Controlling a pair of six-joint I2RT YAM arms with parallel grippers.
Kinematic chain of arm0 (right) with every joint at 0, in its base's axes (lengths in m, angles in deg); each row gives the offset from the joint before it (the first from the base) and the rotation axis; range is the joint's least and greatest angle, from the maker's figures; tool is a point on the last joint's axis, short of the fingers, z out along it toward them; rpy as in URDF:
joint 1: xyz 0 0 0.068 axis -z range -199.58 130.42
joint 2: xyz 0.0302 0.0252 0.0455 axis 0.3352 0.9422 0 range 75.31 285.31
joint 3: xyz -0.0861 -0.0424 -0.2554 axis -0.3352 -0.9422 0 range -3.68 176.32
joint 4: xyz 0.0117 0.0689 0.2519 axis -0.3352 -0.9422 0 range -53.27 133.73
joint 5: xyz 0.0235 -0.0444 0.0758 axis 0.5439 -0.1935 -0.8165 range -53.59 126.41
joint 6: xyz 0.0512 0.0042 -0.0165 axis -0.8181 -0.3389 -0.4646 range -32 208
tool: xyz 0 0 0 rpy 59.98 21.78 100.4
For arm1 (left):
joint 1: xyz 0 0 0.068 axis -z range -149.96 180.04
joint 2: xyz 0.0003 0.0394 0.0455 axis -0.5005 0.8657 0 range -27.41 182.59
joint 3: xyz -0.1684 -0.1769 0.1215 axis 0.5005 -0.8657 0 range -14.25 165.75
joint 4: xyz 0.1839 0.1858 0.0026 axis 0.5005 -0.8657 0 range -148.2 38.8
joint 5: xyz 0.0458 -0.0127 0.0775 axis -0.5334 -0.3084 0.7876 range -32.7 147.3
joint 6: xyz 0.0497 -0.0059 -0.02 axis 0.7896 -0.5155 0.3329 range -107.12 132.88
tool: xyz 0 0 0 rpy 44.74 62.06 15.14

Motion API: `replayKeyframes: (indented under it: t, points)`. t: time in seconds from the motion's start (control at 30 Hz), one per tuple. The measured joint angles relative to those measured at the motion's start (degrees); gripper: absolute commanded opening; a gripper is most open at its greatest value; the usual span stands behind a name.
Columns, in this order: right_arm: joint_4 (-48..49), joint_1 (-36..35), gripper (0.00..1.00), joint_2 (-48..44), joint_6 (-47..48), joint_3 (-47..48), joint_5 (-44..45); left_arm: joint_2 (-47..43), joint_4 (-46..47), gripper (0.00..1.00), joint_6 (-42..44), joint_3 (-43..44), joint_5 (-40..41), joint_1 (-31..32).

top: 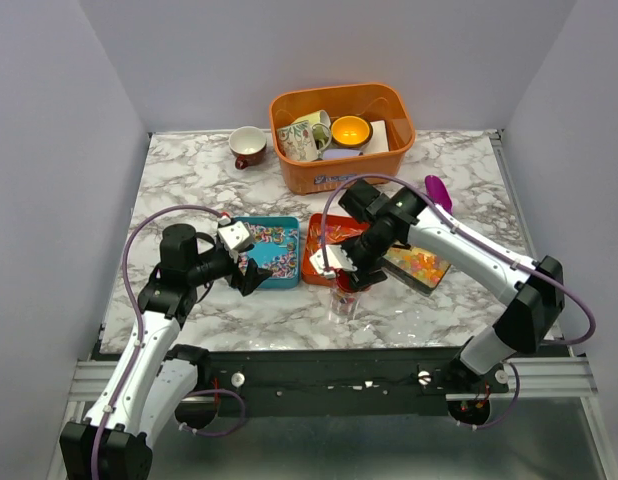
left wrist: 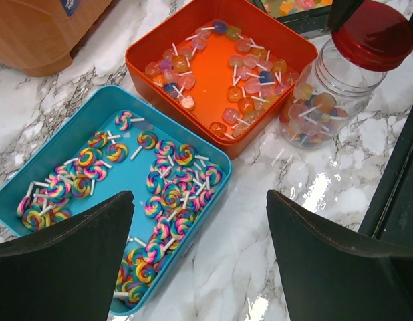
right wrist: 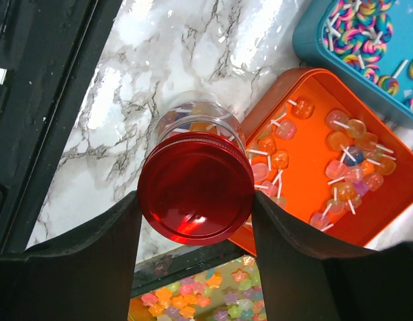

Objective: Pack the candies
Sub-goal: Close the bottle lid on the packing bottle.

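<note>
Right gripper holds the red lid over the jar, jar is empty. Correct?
Not empty: the jar has candies inside, as the left wrist view shows. The right gripper does hold the red lid over it.

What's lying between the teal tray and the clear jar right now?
The orange tray, holding translucent lollipop candies. Its near corner sits next to the jar, and one side runs beside the teal tray. The left wrist view shows it best.
</note>
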Motion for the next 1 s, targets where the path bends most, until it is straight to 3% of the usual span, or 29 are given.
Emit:
replayKeyframes:
  t: [0.73, 0.9, 0.93, 1.0]
  points:
    - [1.14, -2.29, 0.6, 4.98, -3.74, -0.33, 4.0, 0.0, -0.09, 0.91, 0.48, -0.02, -0.22, 0.52]
    - [1.03, -2.69, 0.79, 5.35, -4.66, 0.0, 4.61, -0.02, -0.15, 0.93, 0.94, -0.07, -0.85, 1.11]
    - [0.94, -2.69, 0.94, 5.35, -4.9, 0.0, 4.79, -0.02, -0.24, 0.93, 1.2, -0.07, -1.05, 1.29]
    - [0.79, -2.69, 1.0, 5.35, -5.68, -0.04, 5.86, -0.31, -1.31, 0.95, 3.17, -0.07, -2.36, 2.21]
